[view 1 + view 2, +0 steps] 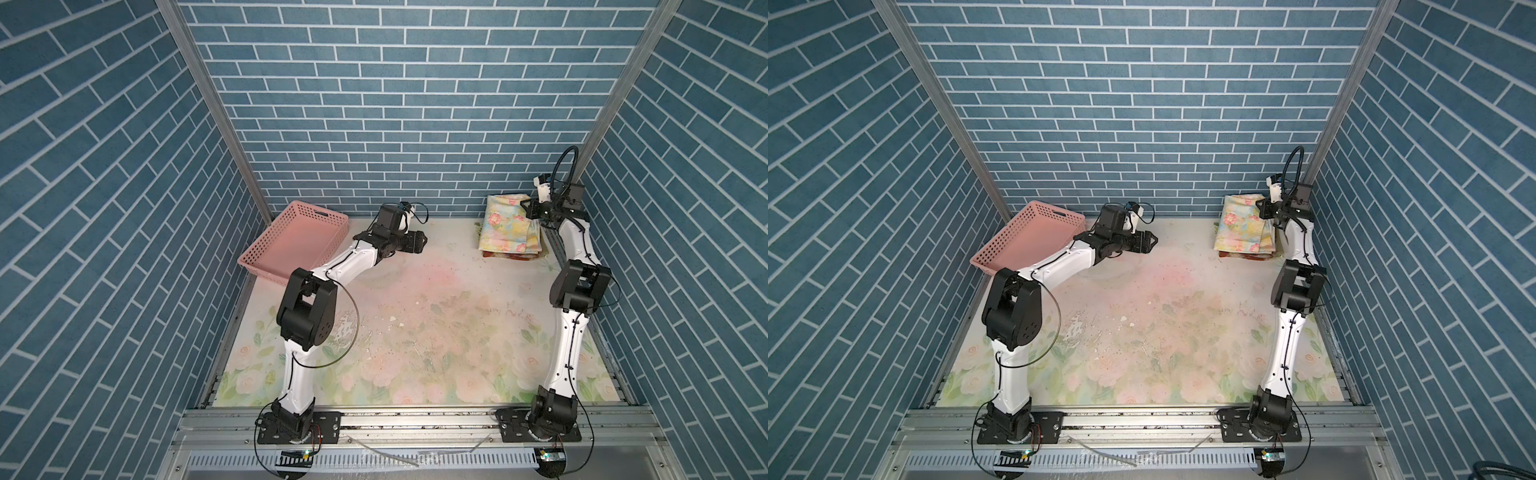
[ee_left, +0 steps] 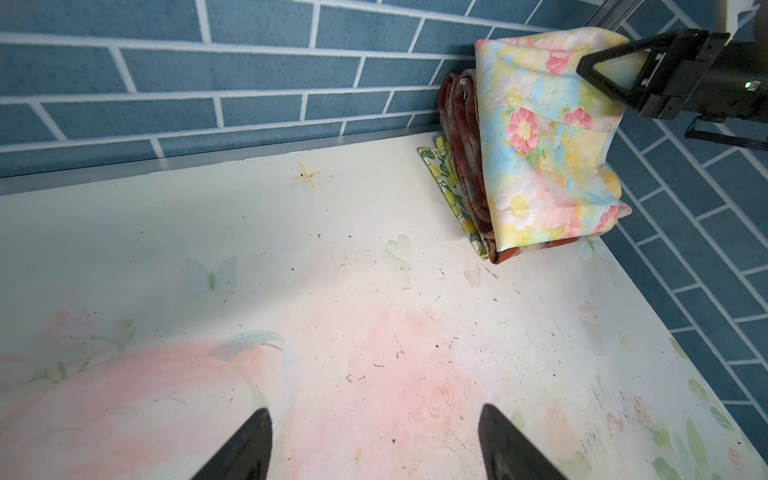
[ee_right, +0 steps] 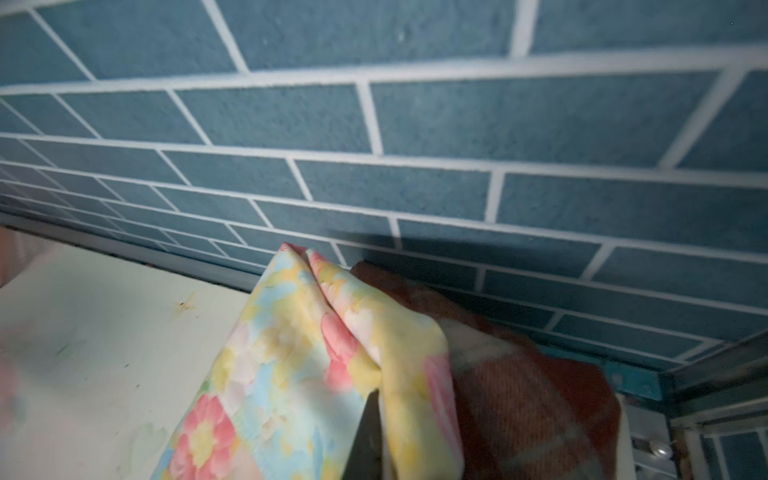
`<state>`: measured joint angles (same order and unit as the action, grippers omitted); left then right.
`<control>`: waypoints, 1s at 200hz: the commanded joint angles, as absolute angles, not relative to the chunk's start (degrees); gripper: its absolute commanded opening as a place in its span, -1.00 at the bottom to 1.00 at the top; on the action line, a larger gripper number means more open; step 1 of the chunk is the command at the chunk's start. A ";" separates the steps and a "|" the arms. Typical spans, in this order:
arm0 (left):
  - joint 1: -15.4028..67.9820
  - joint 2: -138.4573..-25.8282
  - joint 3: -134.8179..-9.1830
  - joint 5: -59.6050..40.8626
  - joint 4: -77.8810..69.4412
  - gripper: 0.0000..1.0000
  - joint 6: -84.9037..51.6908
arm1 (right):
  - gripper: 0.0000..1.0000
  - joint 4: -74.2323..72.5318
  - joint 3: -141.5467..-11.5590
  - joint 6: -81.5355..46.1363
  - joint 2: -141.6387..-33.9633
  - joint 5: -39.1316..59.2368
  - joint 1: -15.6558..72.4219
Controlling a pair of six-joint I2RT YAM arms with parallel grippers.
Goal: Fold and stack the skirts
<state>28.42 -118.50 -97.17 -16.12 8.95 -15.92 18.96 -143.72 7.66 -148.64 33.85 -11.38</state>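
- Your stack of skirts (image 1: 509, 243) sat in the far right corner of the table (image 1: 415, 332), close against the back wall.
- The floral skirt (image 2: 540, 145) lay on top, folded. Under it was the plaid skirt (image 2: 461, 137), and the lemon-print skirt (image 2: 442, 174) was at the bottom with only its edge showing.
- No plain green skirt showed in any view. It may have been hidden inside the stack, so you couldn't count it as done from these views.
- Your right gripper (image 1: 527, 209) was pinched shut on the far right corner of the floral skirt, which rose bunched toward the jaws.
- Your left gripper (image 1: 420, 242) hung wide and empty over the far middle of the table, well apart from the stack.
- The pink basket (image 1: 266, 245) at far left looked empty, and no loose skirt lay on the table.
- By my reading you were almost finished, with only the held corner left to release and the top fold to check for flatness.
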 commanded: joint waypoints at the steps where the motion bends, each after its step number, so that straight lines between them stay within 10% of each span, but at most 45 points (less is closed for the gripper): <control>1: 28.56 -120.45 -99.42 -13.76 9.19 0.60 -14.63 | -0.65 8.13 -147.36 5.69 -149.50 24.58 -10.95; 19: 28.59 -118.98 -99.19 -10.88 9.32 0.66 -13.74 | 0.26 7.44 -147.63 5.10 -148.18 14.67 -10.42; 57: 28.58 -107.07 -87.79 2.31 2.20 0.99 -11.93 | 0.97 -12.67 -114.71 3.64 -126.64 2.93 -8.34; 121: 27.70 -79.59 -60.48 29.14 -5.88 0.99 -10.47 | 0.98 -24.28 -71.56 1.84 -91.40 -0.91 -2.73; 200: 18.66 -72.13 -52.44 28.19 9.85 0.99 -9.38 | 0.96 -15.84 -37.55 -0.60 -58.62 -2.20 -1.19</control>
